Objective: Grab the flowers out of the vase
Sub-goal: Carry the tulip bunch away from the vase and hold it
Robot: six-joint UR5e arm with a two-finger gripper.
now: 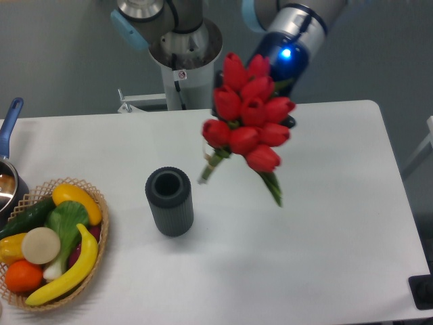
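Observation:
The flowers [249,112], a tight bunch of red tulip buds with green stems and leaves, hang tilted in the air above the white table, stem ends pointing down-left. They are up and to the right of the vase [169,201], fully out of it. The vase is dark grey and ribbed, stands upright, and its mouth is empty. My gripper [289,122] comes in from the upper right behind the bunch. Its fingers are mostly hidden by the buds, and it holds the bunch aloft.
A wicker basket [101,203] of fruit and vegetables sits at the front left. A pot with a blue handle [9,118] is at the left edge. The robot base [183,54] stands behind the table. A dark object [423,291] is at the front right corner.

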